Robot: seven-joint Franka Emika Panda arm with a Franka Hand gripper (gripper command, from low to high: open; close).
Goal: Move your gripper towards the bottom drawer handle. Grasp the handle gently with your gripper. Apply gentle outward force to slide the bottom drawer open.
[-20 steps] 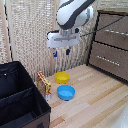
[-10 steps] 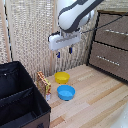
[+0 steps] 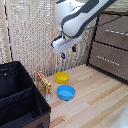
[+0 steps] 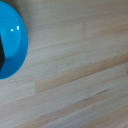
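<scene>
In the exterior view my gripper hangs from the white arm in front of the wicker screen, well above the floor. Its two dark blue fingers stand apart, open, with nothing between them. The bottom drawer is the lowest dark brown front of the dresser at the exterior view's right. Its thin silver bottom drawer handle lies horizontally across the front, well to the right of the gripper and slightly lower. The drawer looks closed. The wrist view shows only wooden floor and a blue bowl.
A yellow bowl and the blue bowl sit on the wooden floor below the gripper. A small patterned box leans beside a black fabric bin at the exterior view's left. A second drawer with its own handle is above.
The arm has shifted a little toward the exterior view's right, nearer the dresser. The gripper stays open and the drawers have not moved.
</scene>
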